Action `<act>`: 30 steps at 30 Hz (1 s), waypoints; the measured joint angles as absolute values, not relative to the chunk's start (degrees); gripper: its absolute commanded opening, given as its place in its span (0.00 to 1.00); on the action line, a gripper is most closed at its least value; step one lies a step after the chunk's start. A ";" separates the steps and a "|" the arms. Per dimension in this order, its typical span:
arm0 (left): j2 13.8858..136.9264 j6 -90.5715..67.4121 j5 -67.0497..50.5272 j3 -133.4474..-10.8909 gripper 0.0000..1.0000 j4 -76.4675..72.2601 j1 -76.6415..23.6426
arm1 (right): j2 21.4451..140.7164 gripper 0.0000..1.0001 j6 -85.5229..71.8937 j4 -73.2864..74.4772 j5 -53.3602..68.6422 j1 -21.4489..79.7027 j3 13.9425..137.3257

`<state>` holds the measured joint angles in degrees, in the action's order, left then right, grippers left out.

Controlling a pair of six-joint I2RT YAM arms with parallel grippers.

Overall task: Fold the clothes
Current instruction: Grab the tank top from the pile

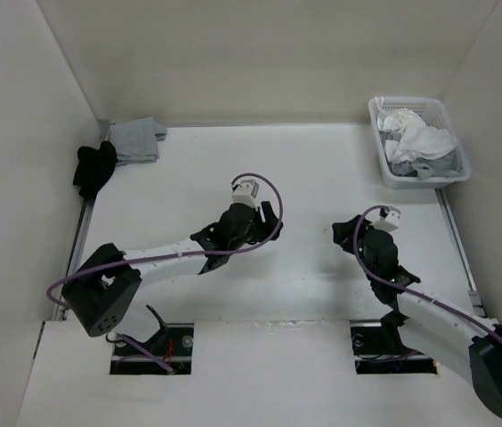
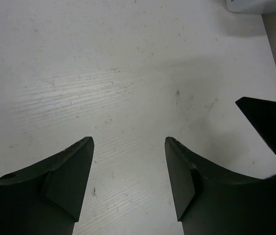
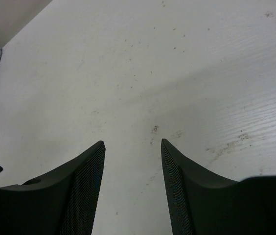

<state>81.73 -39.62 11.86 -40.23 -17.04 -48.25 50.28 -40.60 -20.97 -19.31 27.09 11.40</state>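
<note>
Top view: two arms. One basket (image 1: pixel 392 173) in far right corner. White clothes (image 1: pixel 425 135) bunched inside, over grey cloth (image 1: pixel 448 164), partly hidden. One grey pile (image 1: pixel 135 140) and one black cloth (image 1: pixel 95 167) in far left corner. Left gripper (image 1: pixel 271 222) and right gripper (image 1: pixel 342 233) over bare table (image 1: pixel 304 169), well apart from basket.

Left wrist: jaws wide apart, nothing between. Basket corner cut off at top.

Right wrist: jaws wide apart, nothing held. Grey pile cut off at left edge.
</note>
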 measured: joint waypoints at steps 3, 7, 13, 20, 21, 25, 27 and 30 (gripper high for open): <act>83.77 -39.59 9.61 -40.23 0.59 -17.78 -48.40 | 50.09 0.48 -40.73 -20.43 -19.88 27.09 11.44; 85.82 -39.48 6.90 -40.25 0.56 -18.96 -48.90 | 48.25 0.37 -40.66 -16.58 -20.80 27.09 12.97; 87.00 -37.95 3.84 -40.07 0.08 -23.51 -51.48 | 46.87 0.00 -39.24 -9.54 -21.41 25.56 22.46; 86.65 -34.59 4.12 -36.64 0.19 -29.41 -54.13 | 61.47 0.03 -34.96 -3.51 -22.44 3.25 49.56; 86.65 -34.33 4.19 -36.29 0.24 -29.50 -54.15 | 64.29 0.06 -34.68 -3.55 -22.65 0.43 52.23; 86.65 -33.65 4.38 -35.22 0.41 -30.57 -52.99 | 82.74 0.34 -31.57 -2.76 -22.74 -7.62 67.33; 86.65 -33.78 4.38 -34.50 0.44 -31.88 -51.94 | 90.70 0.47 -29.43 -2.35 -22.59 -9.74 72.95; 86.67 -33.91 4.43 -33.78 0.45 -32.99 -50.96 | 100.40 0.53 -27.55 0.23 -22.37 -12.75 79.29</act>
